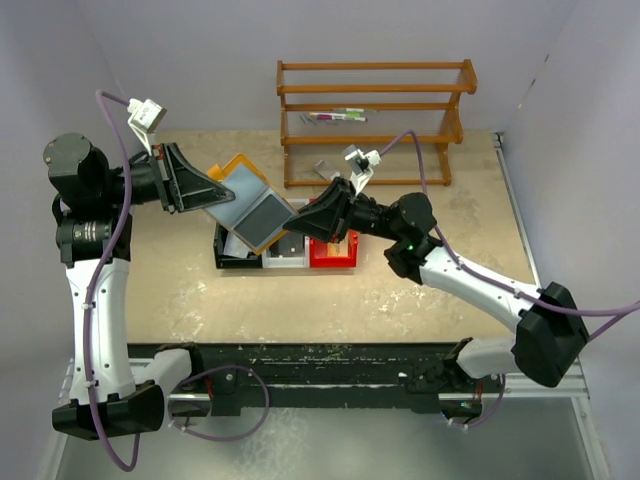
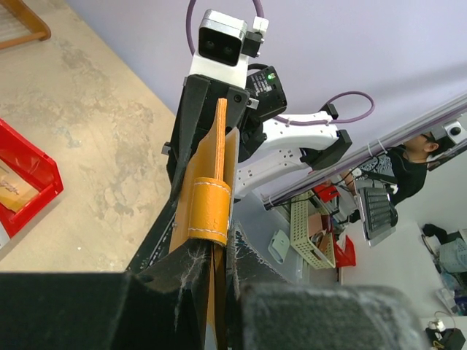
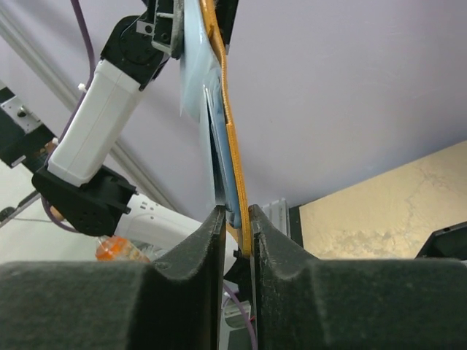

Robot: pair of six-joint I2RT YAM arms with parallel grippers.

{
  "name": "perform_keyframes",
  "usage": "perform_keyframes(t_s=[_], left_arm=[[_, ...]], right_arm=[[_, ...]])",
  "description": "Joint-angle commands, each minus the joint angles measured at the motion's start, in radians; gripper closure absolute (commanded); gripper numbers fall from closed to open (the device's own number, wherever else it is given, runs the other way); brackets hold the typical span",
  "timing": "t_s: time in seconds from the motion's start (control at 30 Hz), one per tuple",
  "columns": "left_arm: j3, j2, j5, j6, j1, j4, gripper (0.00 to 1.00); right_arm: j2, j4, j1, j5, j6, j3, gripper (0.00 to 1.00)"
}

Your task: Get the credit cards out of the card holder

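Seemingly grey credit card [image 1: 263, 214] inside card holder [image 1: 239, 169].

Walls [image 1: 200, 60]: pale lilac, plain. Tabletop [image 1: 420, 290]: beige, mottled, scuffed. Wooden rack [image 1: 375, 67]: orange-brown, slatted shelves, standing at the back wall.

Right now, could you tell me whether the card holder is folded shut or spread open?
Spread open: seen from above, the card holder shows its pale blue-grey inside facing up.

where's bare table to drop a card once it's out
Bare table lies between the bins and the near edge, and left of the bins. Crowded above the bins: the left gripper and right gripper clamp the card holder there.
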Motion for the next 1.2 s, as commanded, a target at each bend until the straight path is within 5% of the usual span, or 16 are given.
perform_keyframes(t_s=[0.0, 0.23, 0.67, 0.83, 1.03, 1.17], left_arm=[[-0.006, -0.016, -0.011, -0.028, 0.001, 0.037, 0.96], [-0.025, -0.021, -0.012, -0.012, 0.001, 0.027, 0.96], [-0.063, -0.027, -0.02, 0.056, 0.001, -0.036, 0.96], [-0.066, -0.034, -0.016, 0.116, 0.001, -0.089, 0.96], [0.009, -0.011, -0.044, 0.319, 0.001, -0.268, 0.94], [0.088, 0.015, -0.11, 0.492, 0.001, -0.421, 0.81]], right_arm=[[-0.043, -0.011, 0.011, 0.083, -0.034, 0.049, 0.75], [-0.014, -0.013, 0.026, 0.098, -0.006, 0.102, 0.55], [0.089, 0.029, 0.078, 0.045, 0.033, 0.216, 0.47], [0.142, 0.058, 0.082, 0.032, 0.087, 0.259, 0.58], [0.116, -0.043, 0.082, 0.043, 0.085, 0.247, 0.84], [0.076, -0.226, 0.082, 0.092, -0.001, 0.262, 0.98]])
